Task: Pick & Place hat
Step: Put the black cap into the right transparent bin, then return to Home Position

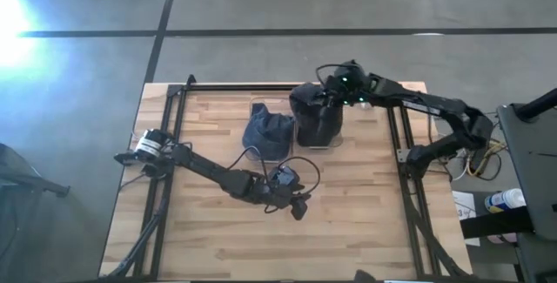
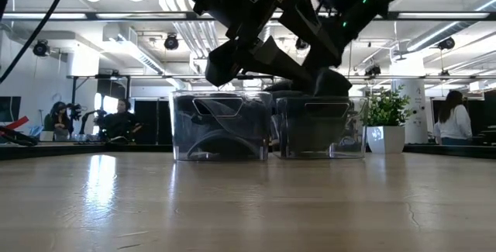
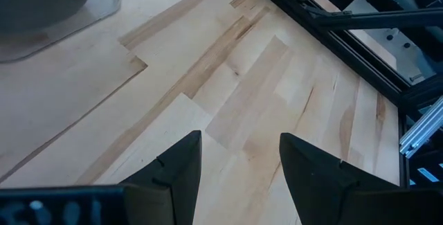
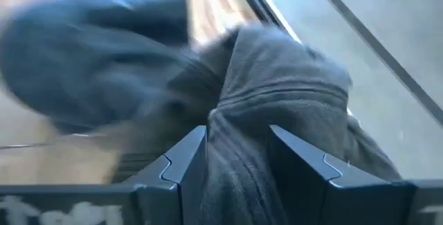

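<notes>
Risk lies at the worktop's far edge, where the right tool (image 1: 329,94), jaws narrowly astride a fold of the dark grey fabric hat (image 1: 315,113) in its clear plastic bin (image 2: 322,132), may lose that thin pinch, while the left tool (image 1: 298,206) waits parted and empty.

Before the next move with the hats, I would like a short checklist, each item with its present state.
1. Right claw on dark hat: ok, fabric sits between its fingers.
2. That hat over the right clear bin: ok in the high view.
3. Hat fully down inside that bin: cannot tell.
4. Blue-grey hat in the left clear bin: ok.
5. Left claw open and empty: ok, only bare table shows between its fingers.
6. Left arm apart from the bins: ok.
</notes>
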Controlling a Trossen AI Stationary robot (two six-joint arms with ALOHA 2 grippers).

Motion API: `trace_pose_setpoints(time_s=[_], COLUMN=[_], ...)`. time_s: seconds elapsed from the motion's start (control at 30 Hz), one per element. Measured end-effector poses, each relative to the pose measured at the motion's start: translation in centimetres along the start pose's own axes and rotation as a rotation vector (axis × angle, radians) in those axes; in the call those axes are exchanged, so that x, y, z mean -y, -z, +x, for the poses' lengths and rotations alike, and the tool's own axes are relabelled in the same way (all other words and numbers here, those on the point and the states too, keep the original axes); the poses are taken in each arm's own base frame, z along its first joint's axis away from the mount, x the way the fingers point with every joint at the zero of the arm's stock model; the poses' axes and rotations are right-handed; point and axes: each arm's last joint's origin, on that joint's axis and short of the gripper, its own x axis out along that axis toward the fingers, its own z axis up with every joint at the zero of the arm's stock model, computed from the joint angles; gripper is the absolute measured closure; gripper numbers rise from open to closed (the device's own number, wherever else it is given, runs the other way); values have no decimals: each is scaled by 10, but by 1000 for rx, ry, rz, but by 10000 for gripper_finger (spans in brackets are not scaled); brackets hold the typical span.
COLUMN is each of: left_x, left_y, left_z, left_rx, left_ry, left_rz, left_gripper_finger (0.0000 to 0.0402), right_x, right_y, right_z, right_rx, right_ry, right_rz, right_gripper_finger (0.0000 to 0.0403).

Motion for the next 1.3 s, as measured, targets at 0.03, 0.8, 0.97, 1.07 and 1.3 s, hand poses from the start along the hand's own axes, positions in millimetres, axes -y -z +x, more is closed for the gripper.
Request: trace_pose_setpoints(time_s=[0.03,0.8,0.97,1.07,1.3], left_x=[0,8,6,-5,-26], left_y=[0,-38,-84,-107,-133], left_z=[0,-28,-71,-103,-189], left_rx=[0,97,140,163,331], left_ry=[0,83,197,154,1], left_rz=[0,76,178,228,208], left_gripper_finger=[213,213,213,213,213], right_x=[5,5,-16,-32,-51], right_y=[3,14,12,18,52], right_z=[6,-38,-103,-138,-197], right_rx=[-23,36,194,266,338], right_ry=[17,-104,-119,-121,64], right_rz=[13,120,89,78,187], right_gripper_finger=[255,255,256,256,257])
